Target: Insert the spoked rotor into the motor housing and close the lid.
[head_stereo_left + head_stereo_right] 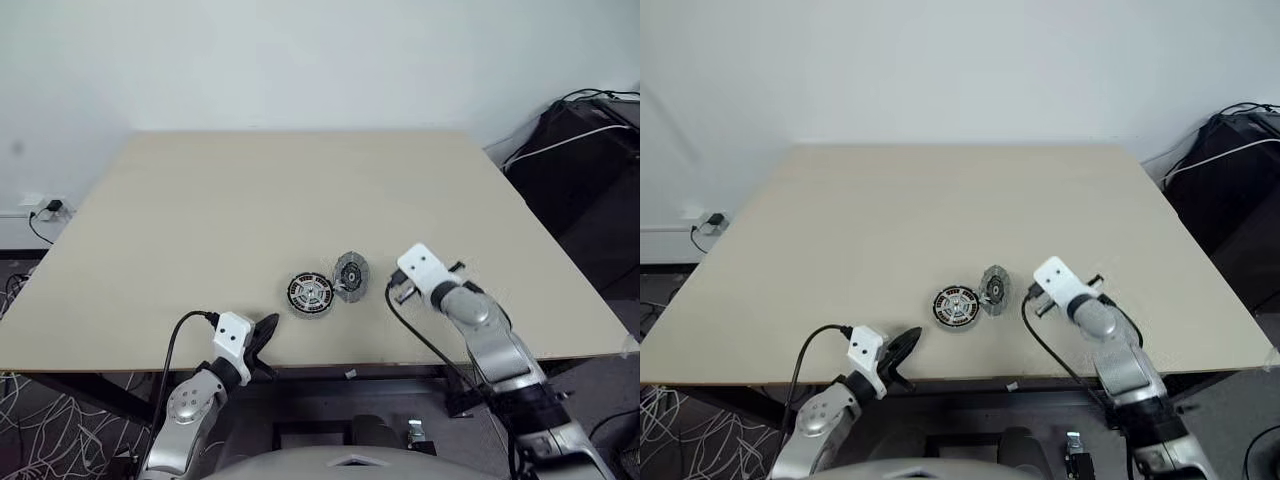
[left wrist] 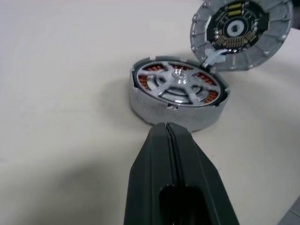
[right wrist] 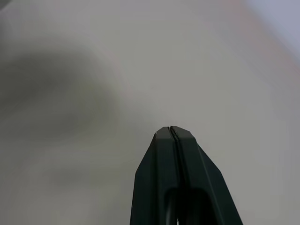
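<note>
The spoked rotor (image 2: 180, 85) sits inside the motor housing (image 2: 177, 101); the lid (image 2: 241, 33) leans tilted against its far-right edge — apparently hinged. The right gripper (image 3: 171, 131), closed and empty, flanks the lid's right; the left gripper (image 2: 168, 127) — closed, empty — points at the housing.

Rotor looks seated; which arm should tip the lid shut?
Probably the right. The right gripper sits beside the lid, which leans open against the motor housing; the left gripper points at the housing's near side.
</note>
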`<action>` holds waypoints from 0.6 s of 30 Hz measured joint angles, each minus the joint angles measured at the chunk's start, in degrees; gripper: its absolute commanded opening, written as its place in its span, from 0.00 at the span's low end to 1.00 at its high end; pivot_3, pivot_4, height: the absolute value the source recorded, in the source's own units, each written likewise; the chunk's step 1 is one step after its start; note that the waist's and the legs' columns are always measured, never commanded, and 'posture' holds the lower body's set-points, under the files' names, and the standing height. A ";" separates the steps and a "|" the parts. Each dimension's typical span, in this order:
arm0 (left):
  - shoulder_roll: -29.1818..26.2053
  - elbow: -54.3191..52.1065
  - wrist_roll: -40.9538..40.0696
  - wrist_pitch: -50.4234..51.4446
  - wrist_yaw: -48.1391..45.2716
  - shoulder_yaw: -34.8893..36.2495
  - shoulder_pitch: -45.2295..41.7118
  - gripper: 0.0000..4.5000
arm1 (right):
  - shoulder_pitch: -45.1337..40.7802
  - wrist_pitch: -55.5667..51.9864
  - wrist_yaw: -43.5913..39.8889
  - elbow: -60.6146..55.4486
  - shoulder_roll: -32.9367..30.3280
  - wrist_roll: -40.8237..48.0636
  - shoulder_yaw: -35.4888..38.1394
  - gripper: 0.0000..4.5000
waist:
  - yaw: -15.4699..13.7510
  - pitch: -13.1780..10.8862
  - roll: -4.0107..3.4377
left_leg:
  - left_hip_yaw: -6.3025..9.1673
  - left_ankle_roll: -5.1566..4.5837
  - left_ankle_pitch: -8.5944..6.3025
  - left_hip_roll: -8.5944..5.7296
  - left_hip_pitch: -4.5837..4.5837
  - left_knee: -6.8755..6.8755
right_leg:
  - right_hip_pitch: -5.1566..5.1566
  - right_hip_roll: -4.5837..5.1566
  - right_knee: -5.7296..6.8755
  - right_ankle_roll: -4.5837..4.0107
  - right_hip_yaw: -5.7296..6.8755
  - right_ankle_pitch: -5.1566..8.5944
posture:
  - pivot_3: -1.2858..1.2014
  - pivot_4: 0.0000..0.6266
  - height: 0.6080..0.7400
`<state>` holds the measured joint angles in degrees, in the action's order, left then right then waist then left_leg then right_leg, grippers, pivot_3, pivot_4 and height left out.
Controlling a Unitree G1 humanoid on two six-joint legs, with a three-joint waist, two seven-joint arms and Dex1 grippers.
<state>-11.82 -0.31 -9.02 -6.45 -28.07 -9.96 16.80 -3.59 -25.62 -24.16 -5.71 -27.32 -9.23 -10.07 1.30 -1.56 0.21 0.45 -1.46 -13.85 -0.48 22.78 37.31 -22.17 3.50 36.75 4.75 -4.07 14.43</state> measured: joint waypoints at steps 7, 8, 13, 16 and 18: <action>-0.15 -0.61 0.01 1.35 -0.57 -0.24 0.02 0.00 | 2.03 0.57 -3.83 -4.91 3.61 6.34 -0.02 0.00 | 0.18 -0.02 0.03 | 0.05 0.01 -0.01 0.09 -0.13 0.09 | 0.17 0.02 0.02 0.31 0.02 0.15 | 0.52 0.00 1.00; -0.19 -0.61 0.01 1.41 -0.65 -0.24 0.02 0.00 | 2.03 0.62 -3.95 -5.06 4.10 7.03 0.02 0.00 | 0.15 -0.02 0.03 | 0.05 0.01 -0.01 0.09 -0.13 0.10 | 0.18 0.04 0.02 0.31 0.02 0.15 | 0.52 0.00 1.00; -0.74 -0.61 0.01 1.97 -0.67 -0.11 0.18 0.00 | 1.56 0.48 -5.84 -5.43 5.94 11.27 0.60 0.00 | -0.05 -0.03 0.04 | 0.09 0.01 -0.01 0.08 -0.10 0.08 | 0.15 0.05 -0.01 0.29 0.03 0.14 | 0.52 0.00 1.00; -0.77 -0.62 0.01 2.05 -0.64 -0.10 0.52 0.00 | 0.68 -0.05 -7.28 -5.86 6.93 13.91 0.73 0.00 | 0.07 -0.03 0.04 | 0.09 0.01 -0.01 0.09 -0.09 0.07 | 0.14 0.04 -0.01 0.29 0.03 0.14 | 0.52 0.00 1.00; -0.78 -0.62 0.01 2.08 -0.62 -0.10 0.68 0.00 | -0.10 -0.09 -8.31 -6.45 7.74 15.26 0.58 0.00 | 0.06 -0.03 0.04 | 0.10 0.01 -0.01 0.09 -0.10 0.07 | 0.15 0.04 0.00 0.29 0.04 0.14 | 0.52 0.00 1.00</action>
<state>-12.60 -0.93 -9.01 -4.37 -28.68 -10.05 17.47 -3.69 -25.71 -32.47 -12.16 -19.59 6.03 -9.49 1.35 -1.59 0.25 0.56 -1.45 -13.86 -0.38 22.68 37.38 -22.02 3.55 36.76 5.03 -4.03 14.56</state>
